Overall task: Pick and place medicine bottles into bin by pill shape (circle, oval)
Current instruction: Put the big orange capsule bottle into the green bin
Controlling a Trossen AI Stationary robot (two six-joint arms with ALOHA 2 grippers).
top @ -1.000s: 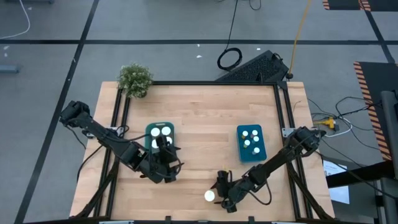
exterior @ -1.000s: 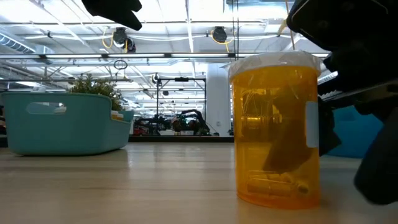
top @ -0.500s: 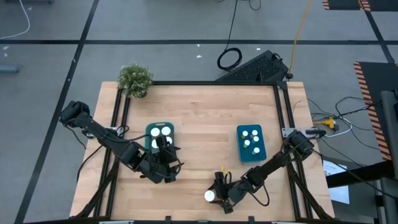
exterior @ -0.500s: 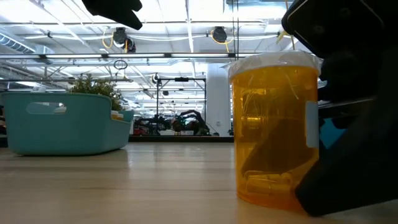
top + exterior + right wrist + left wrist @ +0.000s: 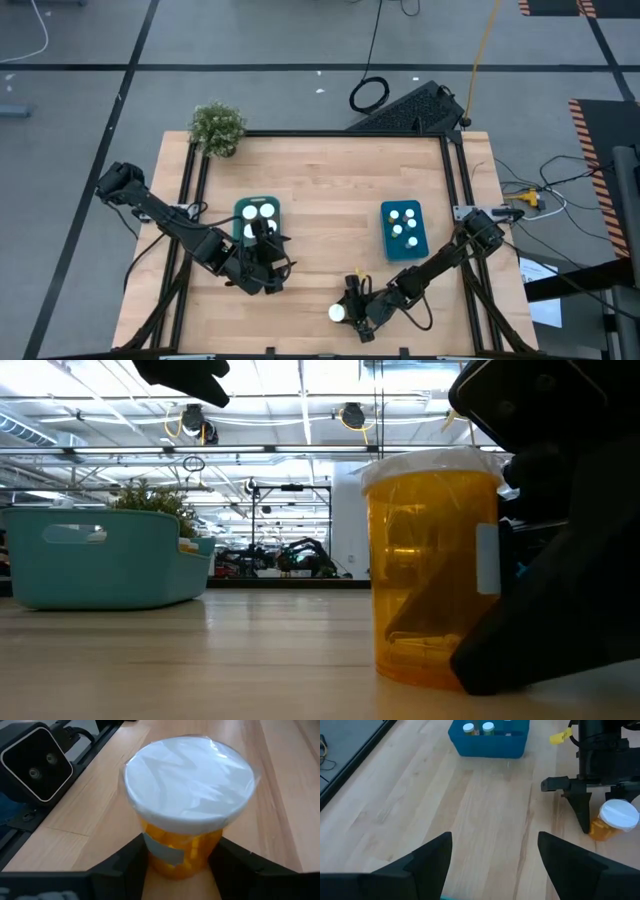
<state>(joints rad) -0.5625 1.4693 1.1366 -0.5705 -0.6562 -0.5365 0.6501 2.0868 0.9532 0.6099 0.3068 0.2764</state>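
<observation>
Right gripper [image 5: 347, 312] low at the table's near edge, fingers either side of an amber bottle [image 5: 338, 314]; right wrist view puts both fingers [image 5: 131, 865] against the body under the white cap, bottle upright on the wood, so closed on it or very nearly. Left gripper [image 5: 495, 851] spread wide, nothing between the fingers, parked just near-side of the teal bin [image 5: 257, 218].

Around, largest first: table [image 5: 320, 180], then teal bin on the left with four large white caps inside, blue bin [image 5: 402, 228] on the right with several small caps, potted plant [image 5: 217, 128] at the far-left corner. Nothing standing between the held bottle and either bin.

High view gives only the cap; low view gives the amber body [image 5: 432, 565] with pills heaped at the bottom, shape unreadable. Black camera module [image 5: 35, 760] beside the bottle only in right wrist view. Left wrist view shows the right gripper coming at the bottle from the side.

Label on bottle unreadable. Blue bin cut off at the left wrist frame edge.
</observation>
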